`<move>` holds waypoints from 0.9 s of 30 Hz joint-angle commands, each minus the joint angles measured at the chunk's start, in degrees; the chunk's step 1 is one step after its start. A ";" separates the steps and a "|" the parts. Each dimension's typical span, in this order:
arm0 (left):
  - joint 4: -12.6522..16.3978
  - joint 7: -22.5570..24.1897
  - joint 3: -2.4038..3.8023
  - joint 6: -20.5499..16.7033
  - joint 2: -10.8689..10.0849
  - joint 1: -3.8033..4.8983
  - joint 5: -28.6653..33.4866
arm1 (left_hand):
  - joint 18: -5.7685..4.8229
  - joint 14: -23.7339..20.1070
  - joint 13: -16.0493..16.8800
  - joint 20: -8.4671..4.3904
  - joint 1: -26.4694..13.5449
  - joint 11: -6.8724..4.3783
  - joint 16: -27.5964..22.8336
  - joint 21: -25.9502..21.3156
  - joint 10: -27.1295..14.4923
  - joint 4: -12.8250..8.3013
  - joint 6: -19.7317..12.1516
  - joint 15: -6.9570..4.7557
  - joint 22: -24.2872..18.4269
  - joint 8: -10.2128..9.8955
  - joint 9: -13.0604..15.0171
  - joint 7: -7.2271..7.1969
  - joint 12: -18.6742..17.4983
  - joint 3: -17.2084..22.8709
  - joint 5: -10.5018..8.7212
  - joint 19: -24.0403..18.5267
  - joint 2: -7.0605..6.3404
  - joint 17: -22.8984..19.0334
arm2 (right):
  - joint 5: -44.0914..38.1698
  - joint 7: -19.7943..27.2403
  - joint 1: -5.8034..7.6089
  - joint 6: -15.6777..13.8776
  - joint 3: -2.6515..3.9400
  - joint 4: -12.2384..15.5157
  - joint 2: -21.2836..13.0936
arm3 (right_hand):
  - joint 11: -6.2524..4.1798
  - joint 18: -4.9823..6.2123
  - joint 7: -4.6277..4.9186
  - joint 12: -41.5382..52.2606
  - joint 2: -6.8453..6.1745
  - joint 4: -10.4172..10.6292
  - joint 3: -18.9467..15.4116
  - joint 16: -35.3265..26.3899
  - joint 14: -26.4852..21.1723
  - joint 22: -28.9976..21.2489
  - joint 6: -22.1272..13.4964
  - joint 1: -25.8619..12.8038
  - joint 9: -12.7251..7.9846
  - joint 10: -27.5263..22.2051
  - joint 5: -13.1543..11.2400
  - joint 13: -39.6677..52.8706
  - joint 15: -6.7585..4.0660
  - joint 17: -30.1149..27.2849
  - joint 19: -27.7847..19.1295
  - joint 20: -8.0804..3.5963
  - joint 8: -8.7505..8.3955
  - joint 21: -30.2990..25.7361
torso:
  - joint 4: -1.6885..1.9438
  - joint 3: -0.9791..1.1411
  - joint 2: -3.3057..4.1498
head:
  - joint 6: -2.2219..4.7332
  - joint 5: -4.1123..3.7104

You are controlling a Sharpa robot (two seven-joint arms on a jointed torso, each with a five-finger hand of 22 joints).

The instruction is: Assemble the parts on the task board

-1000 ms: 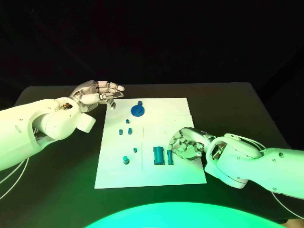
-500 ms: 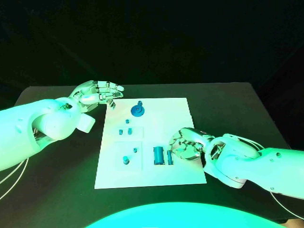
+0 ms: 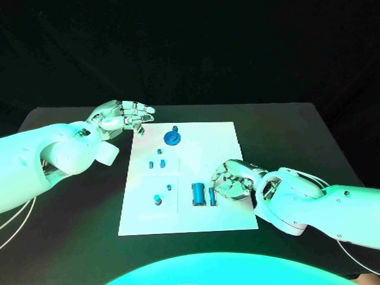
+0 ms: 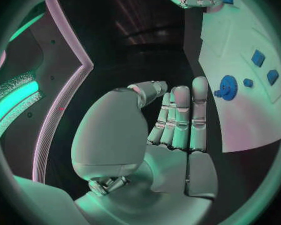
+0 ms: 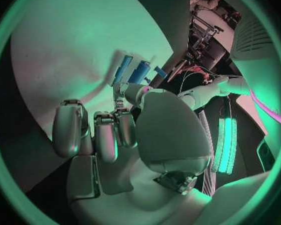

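Nothing has moved: right robot hand (image 3: 234,181) beside blue cylinder (image 3: 199,194).

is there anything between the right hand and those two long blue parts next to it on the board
Nothing visible. The right hand sits over the task board's right side, right beside the slim blue bar and the thicker blue cylinder. Whether its fingertips already touch the bar cannot be told.
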 commanded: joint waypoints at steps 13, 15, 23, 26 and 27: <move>-0.85 1.81 0.01 -0.40 0.50 -0.04 0.98 | 0.95 -0.70 -0.15 0.44 -0.86 0.06 -0.05 -0.45 -0.55 0.61 -0.52 0.30 -0.15 0.52 -0.14 2.45 0.33 -0.01 0.28 -0.01 -0.13 -1.22 | 10.85 16.83 1.53 -12.98 0.45 -2.13 -0.73 | 0.48 -0.02 0.15 -0.35 -0.78 -0.12 -0.60 -0.15 4.95 10.40 -0.72 -1.86 -0.29 -0.07 -0.32 7.17 0.43 9.75 0.47 0.44 -1.04 -1.46 | -0.10 -0.19 -0.40 | 1.48 -0.26; -1.24 2.37 -0.02 -0.91 0.75 -0.06 1.50 | 0.94 -0.97 -0.18 0.47 -1.00 0.06 -0.19 -0.55 -0.57 0.73 -0.57 0.33 -0.21 0.60 -0.17 2.45 0.39 -0.04 0.26 -0.12 -0.17 -1.45 | 15.38 19.98 2.39 -13.38 0.57 -4.26 -0.40 | 0.58 0.24 0.24 -1.70 -1.18 0.09 -1.05 -0.44 4.77 10.03 -0.90 -2.45 -0.35 -0.97 -0.37 6.13 0.53 8.98 -0.01 0.53 -1.28 -2.96 | -0.09 -0.33 -0.67 | 1.97 -0.29; -3.27 6.63 -0.62 -4.63 2.08 -0.58 5.18 | 0.90 -5.46 -0.93 1.02 -3.02 0.22 -3.07 -4.30 -1.64 2.99 -0.92 0.82 -2.28 1.99 -0.41 2.38 0.50 -2.13 -0.09 -3.00 -0.78 -3.17 | 38.93 31.95 5.33 -10.69 1.29 -16.67 3.12 | 1.23 5.45 1.04 -24.97 -1.39 -0.26 -2.52 -13.08 -2.49 0.25 -2.70 -2.34 0.10 -16.94 -0.37 -12.43 1.08 -12.73 -12.49 1.24 -1.92 -37.09 | -0.26 -1.08 -2.32 | 4.34 -0.54; -4.44 10.00 -0.72 -7.67 2.93 -0.96 7.83 | 0.84 -10.30 -2.51 1.69 -3.47 0.42 -6.47 -9.51 -2.08 4.82 -0.50 1.40 -5.31 3.68 -0.47 2.04 -0.65 -5.10 -0.35 -5.93 -0.98 -5.51 | 47.15 36.09 6.10 -7.40 1.60 -22.46 5.43 | 2.00 6.75 1.71 -36.81 -1.63 -0.40 -2.95 -24.72 -10.01 -4.50 -4.13 -2.33 0.35 -25.95 -0.48 -22.56 1.79 -27.38 -18.63 1.88 -1.43 -49.70 | -0.31 -1.26 -2.87 | 5.54 -0.54; -4.96 11.06 -0.74 -8.61 3.28 -1.09 8.96 | 0.87 -10.64 -2.75 1.67 -3.16 0.29 -6.94 -10.20 -1.50 4.94 -0.15 1.30 -5.74 4.00 -0.50 1.85 -0.70 -5.44 -0.38 -6.08 -0.87 -5.93 | 49.67 37.37 6.29 -6.20 1.73 -24.48 6.32 | 2.27 6.72 2.16 -38.81 -1.67 -0.43 -3.27 -30.45 -13.60 -5.65 -4.95 -2.27 0.48 -27.31 -0.52 -24.63 2.24 -33.63 -20.25 2.23 -1.18 -51.45 | -0.33 -1.27 -2.99 | 6.05 -0.50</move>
